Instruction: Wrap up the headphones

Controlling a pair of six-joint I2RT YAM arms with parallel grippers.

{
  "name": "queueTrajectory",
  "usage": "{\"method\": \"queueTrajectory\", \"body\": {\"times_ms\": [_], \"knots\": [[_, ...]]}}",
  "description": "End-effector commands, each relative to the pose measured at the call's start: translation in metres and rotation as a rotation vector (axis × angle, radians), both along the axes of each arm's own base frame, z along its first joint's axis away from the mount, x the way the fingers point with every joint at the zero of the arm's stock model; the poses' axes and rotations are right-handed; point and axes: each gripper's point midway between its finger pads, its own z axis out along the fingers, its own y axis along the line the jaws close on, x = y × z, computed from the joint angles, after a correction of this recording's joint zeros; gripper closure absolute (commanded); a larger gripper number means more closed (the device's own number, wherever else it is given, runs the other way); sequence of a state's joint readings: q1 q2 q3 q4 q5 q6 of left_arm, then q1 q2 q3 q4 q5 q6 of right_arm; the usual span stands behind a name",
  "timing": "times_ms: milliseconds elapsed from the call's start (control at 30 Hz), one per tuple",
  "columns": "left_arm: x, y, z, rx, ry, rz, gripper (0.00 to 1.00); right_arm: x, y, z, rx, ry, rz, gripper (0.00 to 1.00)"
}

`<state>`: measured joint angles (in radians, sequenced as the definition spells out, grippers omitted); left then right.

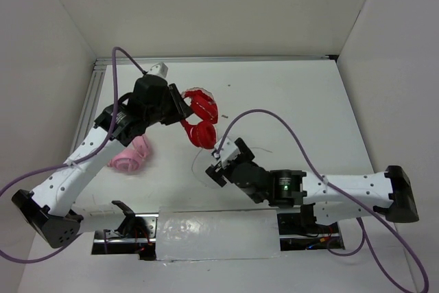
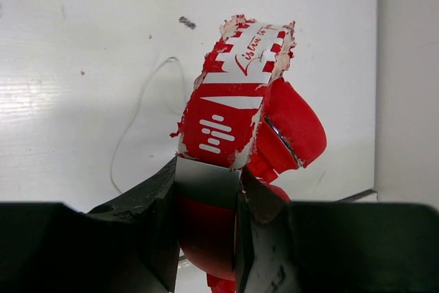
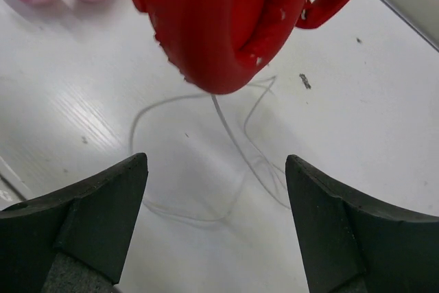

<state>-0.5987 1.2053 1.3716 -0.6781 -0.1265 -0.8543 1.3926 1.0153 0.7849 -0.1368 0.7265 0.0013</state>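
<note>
Three white walls (image 1: 219,5) box a white table (image 1: 295,94), with an aluminium rail (image 1: 92,97) along its left edge. Surface matte, faintly grained, a few dark specks (image 2: 186,22). What is on it, left first? (RK)

First the pink headphones (image 1: 132,156), lying beside the left arm, apart from any finger. Then the left gripper (image 1: 182,108), clenched on the headband (image 2: 230,111) of the red headphones (image 1: 199,125), jaws pinching the band from both sides. Those are mid-table, a little left of centre. (JM)

On the surface or off it? (RK)

Right wrist view: one cup (image 3: 206,18) hangs above the table, shadow under it. Second cup: also clear of the table. The white cable (image 3: 230,138) drops from the cup's underside and lies on the table in loose loops. (JM)

And the right gripper (image 3: 216,162)? (RK)

Released, jaws spread wide, just beside the hanging cup. The cable loops show between its fingers in its own view. (JM)

Hidden or unclear? (RK)

Left wrist view: its own fingers cover the lower band and most of one cup. Band skin flaked to white patches, lettering unreadable. Cable barely visible from the top camera, and its far end cannot be made out. Pink set cut by the frame edge in the right wrist view. A pale sheet (image 1: 216,235) at the near edge between the bases, material unclear. (JM)
</note>
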Motion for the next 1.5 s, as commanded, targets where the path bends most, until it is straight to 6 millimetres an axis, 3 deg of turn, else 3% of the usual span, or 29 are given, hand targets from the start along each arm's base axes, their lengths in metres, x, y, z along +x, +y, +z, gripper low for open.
{"method": "queueTrajectory", "body": {"times_ms": [0,67,200,500,600,667,733,767,800,833,867,933,1000,1033,1167,1300,1400,1467], "knots": [[0.008,0.010,0.018,-0.069,0.013,0.147,1.00,0.012,-0.010,0.025,0.005,-0.089,-0.124,0.13],[0.007,0.007,0.019,-0.081,0.015,0.140,1.00,0.008,0.003,0.029,0.036,-0.112,-0.075,0.13],[0.005,0.009,0.013,-0.085,0.045,0.154,1.00,0.015,0.002,0.042,0.072,-0.158,-0.132,0.13],[0.001,0.000,0.015,-0.129,0.066,0.135,1.00,0.003,0.044,0.070,0.149,-0.209,0.136,0.13],[0.000,-0.007,0.020,-0.142,0.043,0.080,1.00,0.006,0.050,0.075,0.182,-0.191,0.236,0.19],[-0.002,-0.011,0.028,-0.149,-0.003,0.028,1.00,0.014,0.047,0.074,0.177,-0.172,0.272,0.36],[-0.007,-0.014,0.035,-0.148,-0.042,-0.032,1.00,0.014,0.044,0.074,0.171,-0.160,0.318,0.65],[-0.006,-0.017,0.038,-0.149,-0.071,-0.055,1.00,0.020,0.038,0.077,0.177,-0.164,0.320,0.71],[-0.011,-0.021,0.044,-0.127,-0.128,-0.137,1.00,0.013,0.041,0.078,0.172,-0.170,0.395,0.78],[-0.014,-0.025,0.039,-0.109,-0.157,-0.200,1.00,0.010,0.040,0.074,0.150,-0.160,0.434,0.94],[-0.013,-0.034,0.053,-0.123,-0.250,-0.274,1.00,0.012,0.036,0.076,0.147,-0.164,0.451,1.00],[-0.024,-0.045,0.054,-0.093,-0.329,-0.422,1.00,-0.007,0.035,0.077,0.120,-0.139,0.598,1.00],[-0.026,-0.047,0.047,-0.071,-0.344,-0.466,1.00,-0.010,0.027,0.080,0.102,-0.128,0.658,1.00],[-0.025,-0.049,0.040,-0.044,-0.349,-0.486,1.00,-0.022,0.026,0.081,0.096,-0.089,0.738,1.00],[-0.029,-0.053,0.029,0.005,-0.398,-0.564,1.00,-0.031,0.017,0.081,0.090,-0.011,0.812,1.00],[-0.044,-0.058,0.031,0.015,-0.491,-0.663,1.00,-0.020,0.014,0.081,0.084,0.017,0.757,1.00],[-0.060,-0.060,0.033,-0.009,-0.545,-0.740,1.00,0.006,0.008,0.084,0.103,0.013,0.591,1.00],[-0.064,-0.057,0.030,-0.006,-0.543,-0.742,1.00,0.026,-0.003,0.097,0.159,-0.026,0.442,1.00]]}}
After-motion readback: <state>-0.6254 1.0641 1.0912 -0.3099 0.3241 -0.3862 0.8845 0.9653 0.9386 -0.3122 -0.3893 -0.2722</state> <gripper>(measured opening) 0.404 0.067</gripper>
